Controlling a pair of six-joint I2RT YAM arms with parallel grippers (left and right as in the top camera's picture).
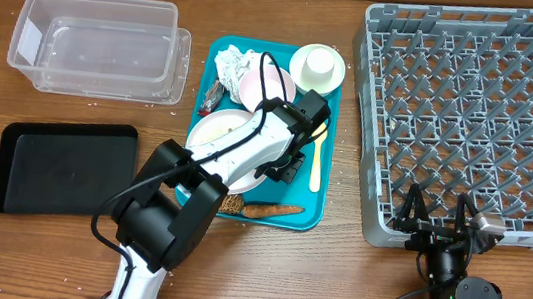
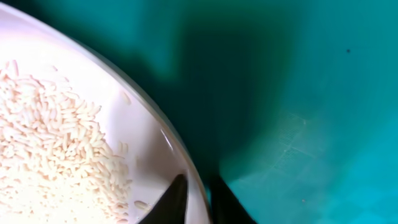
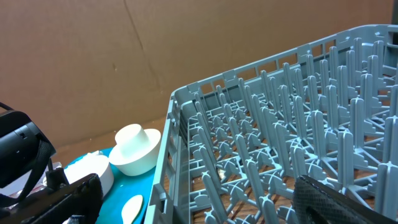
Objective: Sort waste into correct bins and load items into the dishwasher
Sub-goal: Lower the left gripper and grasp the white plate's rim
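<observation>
Overhead had the teal tray (image 1: 307, 203) carrying napkin (image 1: 233, 63), white cup (image 1: 317, 67), yellow spoon (image 1: 317, 165) and whitish bowl (image 1: 213, 128). Only the left wrist view caught rice grains (image 2: 56, 149) in that bowl, left claw (image 2: 198, 183) closing on its rim. Right claw (image 1: 435, 214), fingers apart, hung right of the tray at the dish rack (image 1: 471, 123).

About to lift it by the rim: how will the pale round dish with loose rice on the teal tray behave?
The pale round dish looks rigid and glossy, so its thin rim may slip in the left gripper. The loose white rice grains would likely slide or spill if it tilts.
</observation>
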